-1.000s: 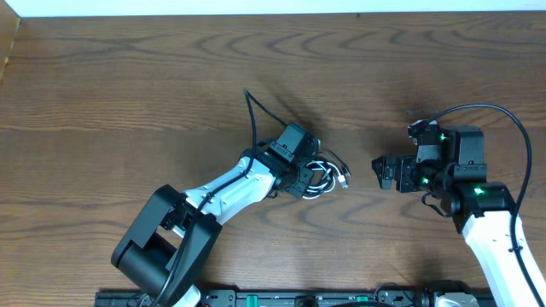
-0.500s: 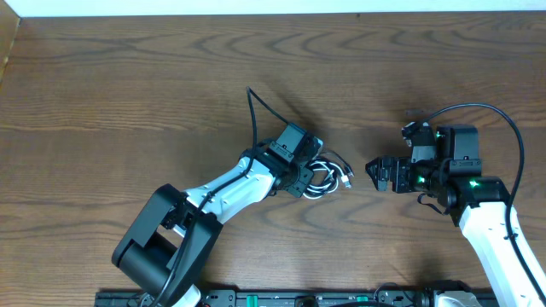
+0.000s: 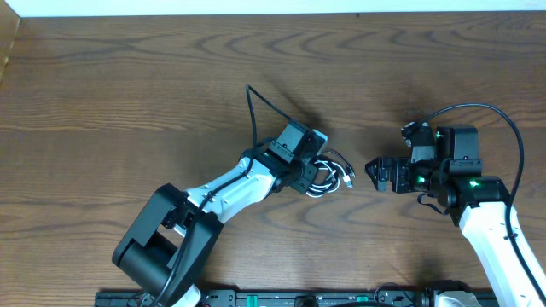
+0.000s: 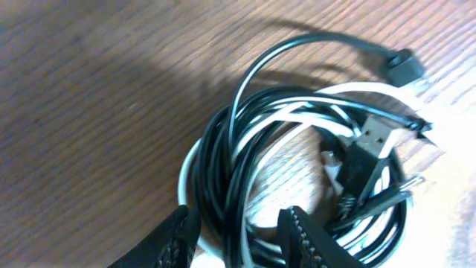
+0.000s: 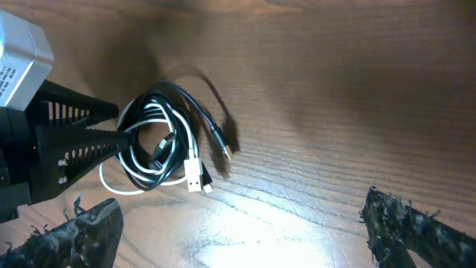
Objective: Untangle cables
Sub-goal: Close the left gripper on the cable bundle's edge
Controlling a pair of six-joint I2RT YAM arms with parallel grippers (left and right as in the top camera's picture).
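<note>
**Straddling the tangle**

The left gripper (image 4: 238, 227) is set partly open around edge strands of the cables (image 3: 328, 177), coiled white and black on the table (image 3: 128, 85). Beyond the cables, the right gripper (image 3: 375, 173) is held wide open, empty.

I count two cords here, one white cord (image 5: 192, 160) and one black cord (image 4: 216, 160), plus my left gripper (image 4: 238, 238), right gripper (image 5: 242, 231), one table (image 3: 128, 77).
</note>
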